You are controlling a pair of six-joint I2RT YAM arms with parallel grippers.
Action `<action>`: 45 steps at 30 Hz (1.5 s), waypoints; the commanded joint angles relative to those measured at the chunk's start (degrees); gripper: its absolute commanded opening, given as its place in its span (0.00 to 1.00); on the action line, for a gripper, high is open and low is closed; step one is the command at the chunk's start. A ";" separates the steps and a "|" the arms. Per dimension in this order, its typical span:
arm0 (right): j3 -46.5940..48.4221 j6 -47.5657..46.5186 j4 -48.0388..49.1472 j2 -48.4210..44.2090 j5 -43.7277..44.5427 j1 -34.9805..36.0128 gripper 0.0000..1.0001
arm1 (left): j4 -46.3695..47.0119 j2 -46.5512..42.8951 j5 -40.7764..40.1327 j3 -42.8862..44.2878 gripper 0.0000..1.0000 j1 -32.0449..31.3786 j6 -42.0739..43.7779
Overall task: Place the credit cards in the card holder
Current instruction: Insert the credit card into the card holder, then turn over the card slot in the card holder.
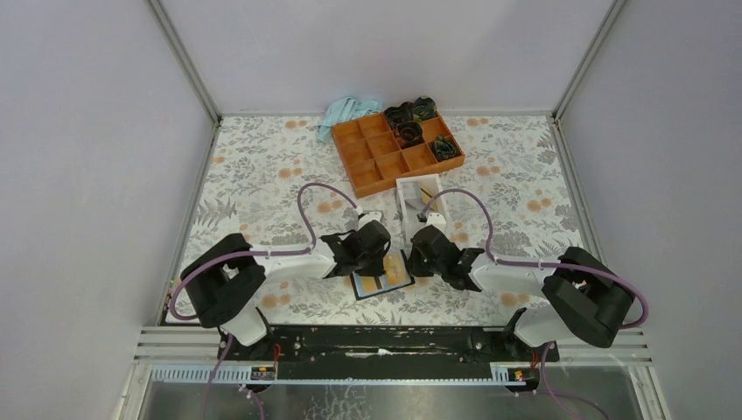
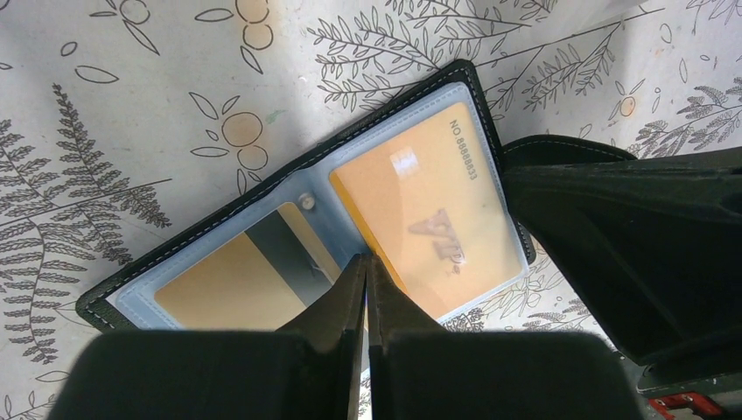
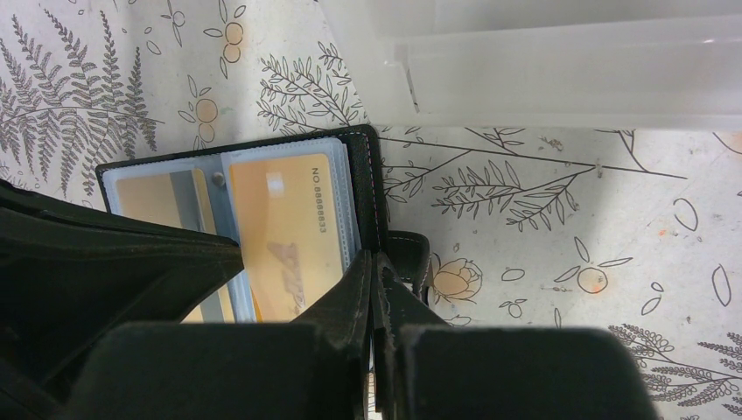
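Note:
The card holder (image 1: pixel 358 290) lies open and flat on the flowered table between my two grippers; its black cover (image 2: pixel 289 171) frames light-blue sleeves. Two yellow-orange credit cards sit in it: one on the left half (image 2: pixel 219 284), one with printed numbers on the right half (image 2: pixel 429 201) (image 3: pixel 289 227). My left gripper (image 2: pixel 367 260) (image 1: pixel 377 266) is shut, its tips on the right card's inner edge by the fold. At the holder's right edge my right gripper (image 3: pixel 374 255) (image 1: pixel 409 263) is shut beside the snap tab (image 3: pixel 409 254). I cannot tell whether either pinches anything.
A white open-topped box (image 1: pixel 423 203) (image 3: pixel 560 70) stands just behind the grippers. Farther back sits an orange compartment tray (image 1: pixel 385 153) with black items (image 1: pixel 411 114) in its far cells, and a blue cloth (image 1: pixel 350 112) lies beside it. Grey walls close in the table.

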 commanded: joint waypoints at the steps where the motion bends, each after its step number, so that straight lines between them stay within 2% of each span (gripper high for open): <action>1: -0.93 -0.60 -3.61 1.24 0.48 0.28 0.00 | 2.30 0.20 -0.28 1.47 0.05 -0.80 0.16; 8: -1.16 -0.82 -5.54 -0.75 3.30 0.23 0.01 | -0.81 -5.55 -2.49 -0.68 0.06 -0.81 -0.39; 12: -1.06 -1.28 -6.47 -2.25 4.56 0.22 0.07 | -2.68 -9.77 -4.29 -2.08 0.07 -0.86 -1.02; 14: -0.95 -1.57 -6.81 -2.79 4.84 0.22 0.16 | -3.41 -11.54 -4.83 -2.74 0.08 -0.89 -1.23; 18: -0.80 -1.88 -6.99 -3.61 4.93 0.23 0.23 | -3.92 -13.64 -5.16 -4.95 0.10 -1.09 -2.29; 29: -0.49 -2.32 -7.15 -4.89 4.95 0.23 0.26 | -1.86 -14.47 -5.34 -10.36 0.10 -3.35 -5.34; 45: 2.41 -4.52 -11.52 -8.06 7.67 0.17 0.27 | 0.21 -10.51 -4.42 -10.41 0.10 -4.16 -5.47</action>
